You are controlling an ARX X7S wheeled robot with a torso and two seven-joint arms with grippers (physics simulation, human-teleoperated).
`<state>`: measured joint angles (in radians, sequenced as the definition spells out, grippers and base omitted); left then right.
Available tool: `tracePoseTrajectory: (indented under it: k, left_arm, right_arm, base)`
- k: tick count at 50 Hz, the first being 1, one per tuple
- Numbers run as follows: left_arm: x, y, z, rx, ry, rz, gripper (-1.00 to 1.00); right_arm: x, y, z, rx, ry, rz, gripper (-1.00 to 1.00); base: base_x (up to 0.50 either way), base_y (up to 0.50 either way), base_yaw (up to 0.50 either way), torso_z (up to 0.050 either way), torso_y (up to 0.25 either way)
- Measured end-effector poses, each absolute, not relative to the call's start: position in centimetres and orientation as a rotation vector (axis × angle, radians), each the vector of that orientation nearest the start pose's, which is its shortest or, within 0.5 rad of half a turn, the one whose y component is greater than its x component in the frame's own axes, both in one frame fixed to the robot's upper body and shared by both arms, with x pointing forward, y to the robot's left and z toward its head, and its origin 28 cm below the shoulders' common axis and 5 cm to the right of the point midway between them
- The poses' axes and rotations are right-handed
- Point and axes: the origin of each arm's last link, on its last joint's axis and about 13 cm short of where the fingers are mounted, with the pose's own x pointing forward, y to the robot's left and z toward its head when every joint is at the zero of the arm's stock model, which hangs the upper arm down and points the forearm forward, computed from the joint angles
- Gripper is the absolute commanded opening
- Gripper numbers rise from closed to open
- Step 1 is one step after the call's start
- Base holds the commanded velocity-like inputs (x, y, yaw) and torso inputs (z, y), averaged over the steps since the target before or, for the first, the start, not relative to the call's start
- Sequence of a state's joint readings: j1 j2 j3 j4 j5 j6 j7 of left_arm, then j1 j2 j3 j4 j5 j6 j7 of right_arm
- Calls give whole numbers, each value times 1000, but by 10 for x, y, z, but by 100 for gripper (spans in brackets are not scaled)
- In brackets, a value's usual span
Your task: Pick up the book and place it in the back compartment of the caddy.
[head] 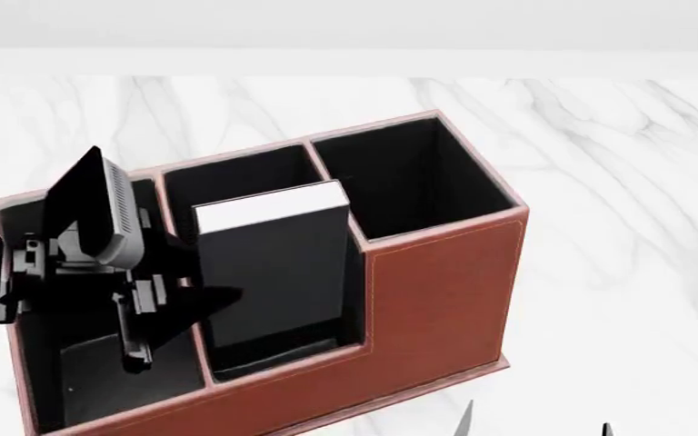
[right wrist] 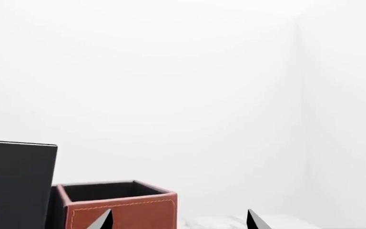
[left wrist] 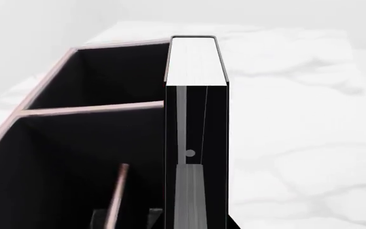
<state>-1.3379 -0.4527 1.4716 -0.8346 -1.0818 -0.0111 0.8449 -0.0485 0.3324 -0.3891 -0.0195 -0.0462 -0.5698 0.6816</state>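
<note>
Now book (head: 279, 263) stands upright in caddy (head: 434, 291) front middle cell; left fingers (head: 131, 300) state unclear; right fingers (right wrist: 177, 220) spread, empty.

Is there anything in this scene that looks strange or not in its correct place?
Yes. The book stands in the front half of the caddy's split middle section, not the back compartment behind it. It sticks up well above the low wall and appears to lean slightly. The left tool is at the book's left edge, with the book between its fingers.
</note>
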Motion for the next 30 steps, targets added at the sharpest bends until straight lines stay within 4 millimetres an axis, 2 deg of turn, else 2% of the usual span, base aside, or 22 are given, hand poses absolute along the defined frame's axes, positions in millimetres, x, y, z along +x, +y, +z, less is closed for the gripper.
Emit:
tracePoseTrajectory:
  k: [14,30]
  left_arm:
    - [417,272,165,294,301,-1120,-100]
    - [419,272,154,303,338,-1103,-100]
  right_arm:
    - [184,-93,32,-64,-519,-177,100]
    - [185,-93,32,-66,-518,-177,100]
  base:
    - [0,0,0,0,1]
    - [0,0,0,1,1]
